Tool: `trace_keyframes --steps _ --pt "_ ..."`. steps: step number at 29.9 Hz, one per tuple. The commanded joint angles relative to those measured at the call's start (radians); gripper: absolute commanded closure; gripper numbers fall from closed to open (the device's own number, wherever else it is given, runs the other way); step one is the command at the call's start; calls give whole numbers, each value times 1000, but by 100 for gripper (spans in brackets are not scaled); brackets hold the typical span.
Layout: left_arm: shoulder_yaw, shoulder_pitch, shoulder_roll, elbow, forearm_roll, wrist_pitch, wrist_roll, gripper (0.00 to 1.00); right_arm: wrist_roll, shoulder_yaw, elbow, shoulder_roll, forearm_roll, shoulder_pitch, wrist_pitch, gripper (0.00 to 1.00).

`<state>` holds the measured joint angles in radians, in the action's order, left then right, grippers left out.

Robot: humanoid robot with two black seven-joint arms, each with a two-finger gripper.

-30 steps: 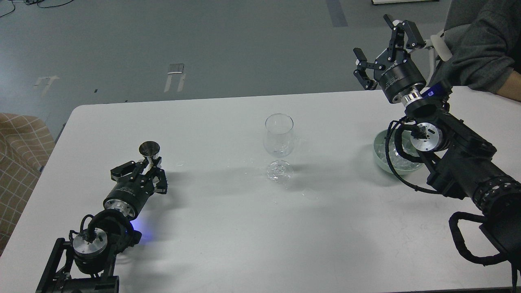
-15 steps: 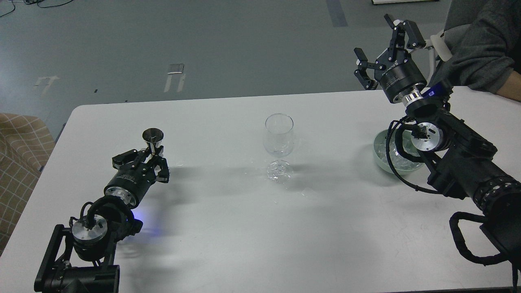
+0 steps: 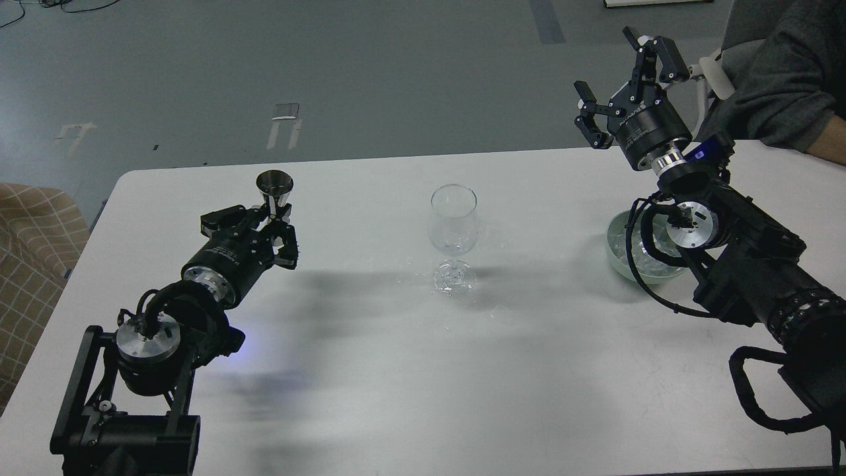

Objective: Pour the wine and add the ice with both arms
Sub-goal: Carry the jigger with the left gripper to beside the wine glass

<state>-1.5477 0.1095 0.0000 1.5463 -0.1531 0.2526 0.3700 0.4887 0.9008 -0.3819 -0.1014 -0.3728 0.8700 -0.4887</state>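
Note:
A clear wine glass (image 3: 453, 225) stands upright at the middle of the white table (image 3: 370, 370); it looks empty. My left gripper (image 3: 269, 223) is shut on a small metal measuring cup (image 3: 275, 188), held upright above the table, left of the glass. My right gripper (image 3: 618, 82) is open and empty, raised high above the table's far right. A pale green bowl (image 3: 621, 248) sits under my right arm and holds clear ice cubes (image 3: 651, 261), partly hidden by the arm and its cable.
A person's grey-sleeved arm (image 3: 780, 86) rests at the table's far right corner. A checked fabric seat (image 3: 33, 258) stands off the table's left edge. Small wet spots or glints lie by the glass's foot (image 3: 492, 317).
My left gripper has lifted the metal cup off the table and carried it up and to the right, toward the glass. My right gripper has hardly moved.

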Motion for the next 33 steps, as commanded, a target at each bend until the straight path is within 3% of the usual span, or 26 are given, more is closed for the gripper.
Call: trace_keyframes --steps 1,17,33 --pt "46 4 0 31 -26 23 1 100 0 0 0 2 0 -2 0 0" --pt "202 104 0 37 -155 105 24 100 0 1 -9 2 0 -17 0 0" --pt "255 174 0 37 -198 139 44 100 0 1 -9 2 0 -19 0 0"
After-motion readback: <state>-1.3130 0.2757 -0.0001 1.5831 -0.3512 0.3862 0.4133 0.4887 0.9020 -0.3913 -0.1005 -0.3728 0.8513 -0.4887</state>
